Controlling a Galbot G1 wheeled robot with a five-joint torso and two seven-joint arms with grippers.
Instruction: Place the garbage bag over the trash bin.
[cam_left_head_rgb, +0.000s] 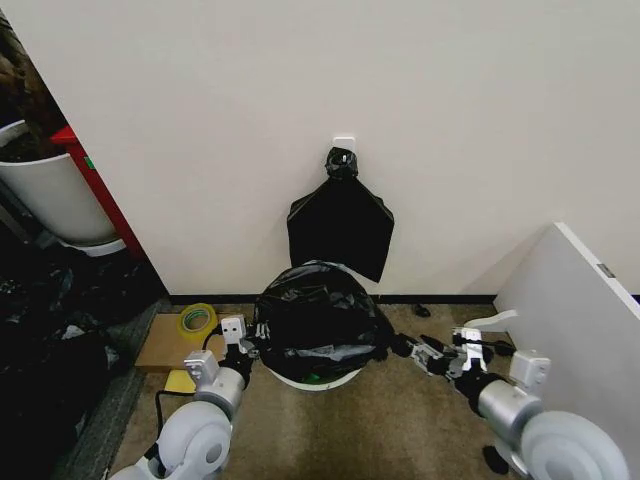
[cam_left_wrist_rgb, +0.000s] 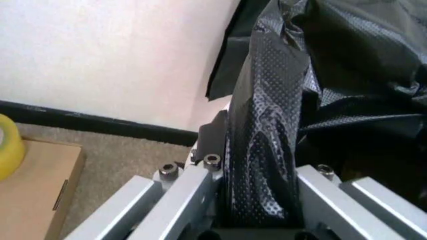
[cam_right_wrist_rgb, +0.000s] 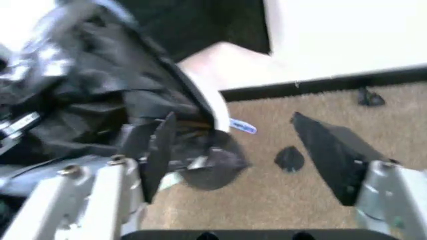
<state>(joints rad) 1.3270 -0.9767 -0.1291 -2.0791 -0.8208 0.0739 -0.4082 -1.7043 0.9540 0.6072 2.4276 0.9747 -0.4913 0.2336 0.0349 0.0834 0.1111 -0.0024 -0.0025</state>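
The trash bin (cam_left_head_rgb: 316, 380) stands on the carpet by the wall, its cream-white base showing under the garbage bag (cam_left_head_rgb: 315, 318), which is draped over its top in loose glossy black folds. My left gripper (cam_left_head_rgb: 249, 348) is at the bag's left side. In the left wrist view it (cam_left_wrist_rgb: 263, 165) is shut on a fold of the garbage bag (cam_left_wrist_rgb: 267, 130). My right gripper (cam_left_head_rgb: 400, 347) is at the bag's right side. In the right wrist view it (cam_right_wrist_rgb: 233, 125) is open, one of its fingers (cam_right_wrist_rgb: 159, 147) against the bag (cam_right_wrist_rgb: 100, 95) beside the bin's white rim (cam_right_wrist_rgb: 208, 97).
A flat black bag bundle (cam_left_head_rgb: 340, 225) hangs on the wall behind the bin. A yellow tape roll (cam_left_head_rgb: 197, 320) lies on a cardboard box (cam_left_head_rgb: 158, 345) to the left. A white panel (cam_left_head_rgb: 580, 310) stands at the right. A large white tub (cam_left_head_rgb: 50, 195) sits far left.
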